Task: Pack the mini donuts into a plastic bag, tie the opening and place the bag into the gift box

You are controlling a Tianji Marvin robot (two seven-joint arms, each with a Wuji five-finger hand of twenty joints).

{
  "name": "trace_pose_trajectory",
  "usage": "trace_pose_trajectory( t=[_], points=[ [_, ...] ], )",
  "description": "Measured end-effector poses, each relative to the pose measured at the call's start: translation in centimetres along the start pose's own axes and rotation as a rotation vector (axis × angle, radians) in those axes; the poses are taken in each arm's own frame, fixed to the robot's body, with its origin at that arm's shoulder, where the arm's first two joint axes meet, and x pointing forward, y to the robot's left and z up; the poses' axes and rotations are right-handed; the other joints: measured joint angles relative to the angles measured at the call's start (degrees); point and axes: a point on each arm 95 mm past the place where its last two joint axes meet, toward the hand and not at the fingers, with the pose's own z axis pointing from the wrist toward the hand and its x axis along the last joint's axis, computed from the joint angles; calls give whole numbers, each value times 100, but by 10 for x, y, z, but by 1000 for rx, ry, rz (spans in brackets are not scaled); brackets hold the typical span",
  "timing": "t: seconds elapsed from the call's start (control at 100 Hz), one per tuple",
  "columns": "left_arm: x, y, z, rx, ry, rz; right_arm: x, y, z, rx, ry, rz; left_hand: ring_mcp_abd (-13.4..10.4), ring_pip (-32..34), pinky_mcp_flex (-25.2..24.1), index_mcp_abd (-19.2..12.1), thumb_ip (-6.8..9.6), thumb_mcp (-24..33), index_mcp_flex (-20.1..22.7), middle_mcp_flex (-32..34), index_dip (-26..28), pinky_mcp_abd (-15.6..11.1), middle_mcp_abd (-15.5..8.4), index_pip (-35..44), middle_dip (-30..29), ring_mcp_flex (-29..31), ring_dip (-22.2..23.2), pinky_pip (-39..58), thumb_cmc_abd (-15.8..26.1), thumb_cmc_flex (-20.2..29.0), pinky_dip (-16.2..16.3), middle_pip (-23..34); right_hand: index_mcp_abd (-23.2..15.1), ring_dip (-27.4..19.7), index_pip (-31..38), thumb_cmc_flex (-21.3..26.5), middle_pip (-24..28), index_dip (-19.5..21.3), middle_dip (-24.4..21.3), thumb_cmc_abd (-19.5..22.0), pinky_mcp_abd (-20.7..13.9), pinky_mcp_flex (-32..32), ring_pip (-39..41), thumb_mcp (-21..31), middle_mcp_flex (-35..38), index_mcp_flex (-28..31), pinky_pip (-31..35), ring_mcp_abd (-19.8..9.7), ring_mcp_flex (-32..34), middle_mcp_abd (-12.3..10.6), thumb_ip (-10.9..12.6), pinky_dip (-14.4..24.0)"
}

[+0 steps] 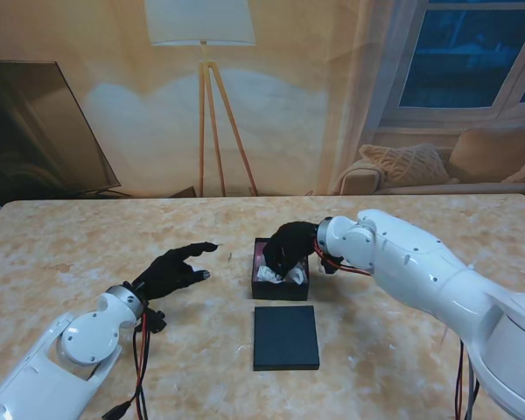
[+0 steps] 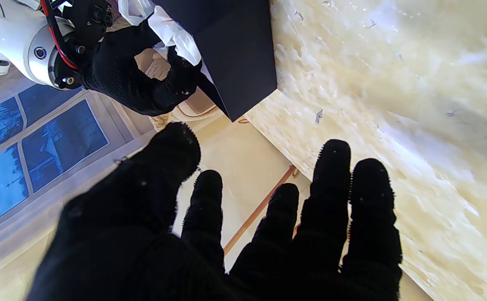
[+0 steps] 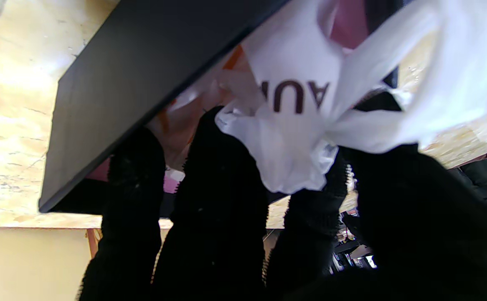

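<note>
The right hand (image 1: 286, 248) reaches into the black gift box (image 1: 280, 292) and its fingers (image 3: 222, 200) are closed around the tied white plastic bag (image 1: 277, 274), which lies inside the box. At 6 o'clock from the box lies the black lid (image 1: 285, 337). At 9 o'clock, well apart, the left hand (image 1: 171, 272) hovers with fingers spread, holding nothing.

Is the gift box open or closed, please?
Open: the gift box shows the white bag inside, and its lid lies nearer to me.

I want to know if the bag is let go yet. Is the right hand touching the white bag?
Touching. The right wrist view shows the right hand with its fingers pressed against the knotted white bag over the gift box.
</note>
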Motion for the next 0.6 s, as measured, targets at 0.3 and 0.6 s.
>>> trace_pose_trajectory(
  t=[0.3, 0.6],
  points=[
    [0, 1, 0, -8, -2, -15, -9, -1, 7, -1, -31, -18, 3, 0, -1, 0, 25, -137, 12, 2, 0, 2, 0, 0, 0, -1, 0, 0, 138, 70, 2, 0, 426, -74, -15, 912, 10, 166, 9, 319, -91, -205, 57, 150, -320, -353, -57, 19, -78, 108, 455, -9],
    [0, 2, 0, -12, -4, -12, -9, -4, 6, -17, -29, -45, 5, 0, -2, 9, 26, -160, 149, 2, 4, 48, 0, 9, 0, -2, 0, 0, 138, 135, 4, -1, 415, -92, -14, 894, 12, 166, 0, 144, -166, -200, 7, 452, -362, -355, -60, 22, -83, 110, 501, -10]
  ],
)
